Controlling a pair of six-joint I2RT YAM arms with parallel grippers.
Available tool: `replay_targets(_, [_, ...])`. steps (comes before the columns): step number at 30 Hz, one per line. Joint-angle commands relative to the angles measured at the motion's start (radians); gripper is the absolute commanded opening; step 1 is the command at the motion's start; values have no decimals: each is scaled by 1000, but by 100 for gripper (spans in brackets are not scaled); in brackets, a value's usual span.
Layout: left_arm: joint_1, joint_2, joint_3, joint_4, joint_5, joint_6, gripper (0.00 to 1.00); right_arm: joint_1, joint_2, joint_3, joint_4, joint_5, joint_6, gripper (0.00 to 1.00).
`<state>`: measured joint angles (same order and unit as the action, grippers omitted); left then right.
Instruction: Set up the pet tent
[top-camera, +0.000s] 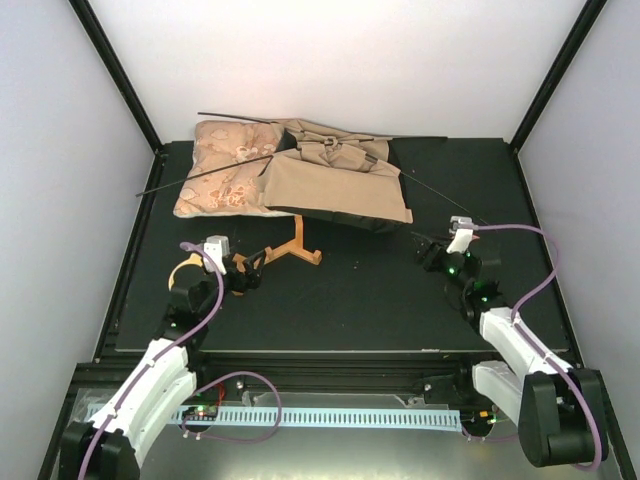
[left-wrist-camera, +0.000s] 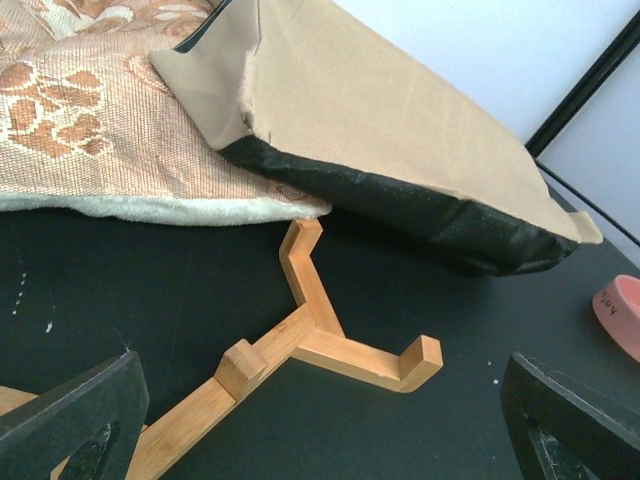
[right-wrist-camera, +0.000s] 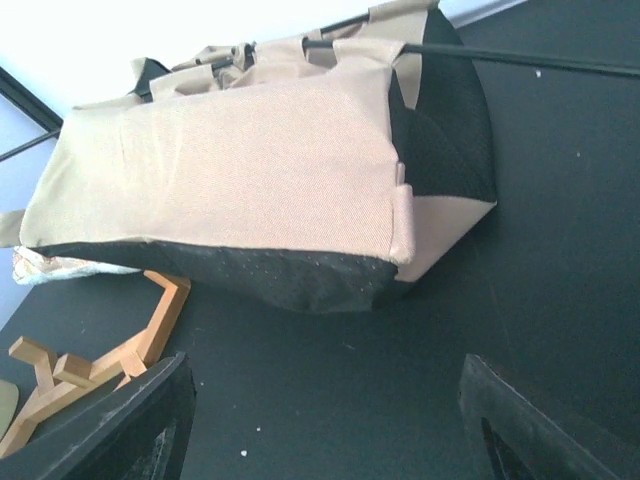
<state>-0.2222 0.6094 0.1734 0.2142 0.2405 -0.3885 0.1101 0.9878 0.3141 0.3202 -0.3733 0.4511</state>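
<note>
The pet tent (top-camera: 335, 180) lies collapsed and folded at the back of the black table, tan canvas on top and black lining along its near edge. It also shows in the left wrist view (left-wrist-camera: 400, 110) and the right wrist view (right-wrist-camera: 250, 170). Thin black poles stick out of it to the left (top-camera: 205, 173) and to the right (top-camera: 445, 200), and one crosses the top of the right wrist view (right-wrist-camera: 520, 58). My left gripper (top-camera: 250, 272) (left-wrist-camera: 320, 440) is open and empty, just short of the wooden stand. My right gripper (top-camera: 432, 250) (right-wrist-camera: 325, 430) is open and empty, in front of the tent's right corner.
A beige floral cushion (top-camera: 225, 170) (left-wrist-camera: 80, 110) lies partly under the tent's left side. A Y-shaped wooden stand (top-camera: 295, 250) (left-wrist-camera: 320, 330) (right-wrist-camera: 100, 360) rests in front of the tent. A pink object (left-wrist-camera: 620, 310) sits at the right. Black frame posts stand at the back corners.
</note>
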Motion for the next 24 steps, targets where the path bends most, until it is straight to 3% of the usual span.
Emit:
replay_targets(1, [-6, 15, 11, -26, -7, 29, 99, 5, -3, -9, 69, -6, 2, 75])
replay_targets(19, [-7, -33, -12, -19, 16, 35, 99, 9, 140, 38, 102, -114, 1, 66])
replay_targets(24, [-9, -19, -14, 0, 23, 30, 99, 40, 224, 81, 91, -134, -19, 59])
